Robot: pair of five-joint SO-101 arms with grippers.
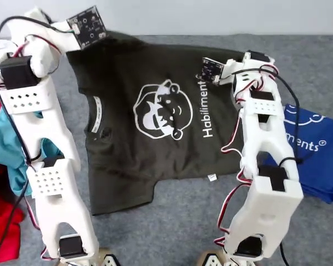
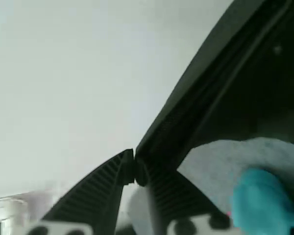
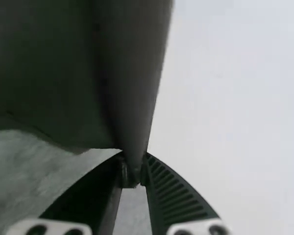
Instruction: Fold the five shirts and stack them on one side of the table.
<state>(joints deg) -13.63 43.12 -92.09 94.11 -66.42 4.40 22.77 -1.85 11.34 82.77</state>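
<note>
A dark olive shirt (image 1: pixel 155 138) with a white monkey print lies spread on the grey table (image 1: pixel 183 233), its far edge raised. At the shirt's far left corner, my left gripper (image 2: pixel 134 170) is shut on a fold of the dark olive shirt (image 2: pixel 225 98). My right gripper (image 3: pixel 132 172) pinches the dark olive shirt (image 3: pixel 127 73) at its far right edge, beside the white lettering (image 1: pixel 207 113). In the high view the left arm (image 1: pixel 41 111) stands along the shirt's left side and the right arm (image 1: pixel 263 133) along its right side.
A blue shirt (image 1: pixel 316 149) lies at the table's right edge, partly under the right arm. A teal shirt (image 1: pixel 5 144) and a red shirt (image 1: pixel 3 221) are heaped at the left edge. The teal shirt (image 2: pixel 262 200) also lies near the left arm. Bare table lies in front.
</note>
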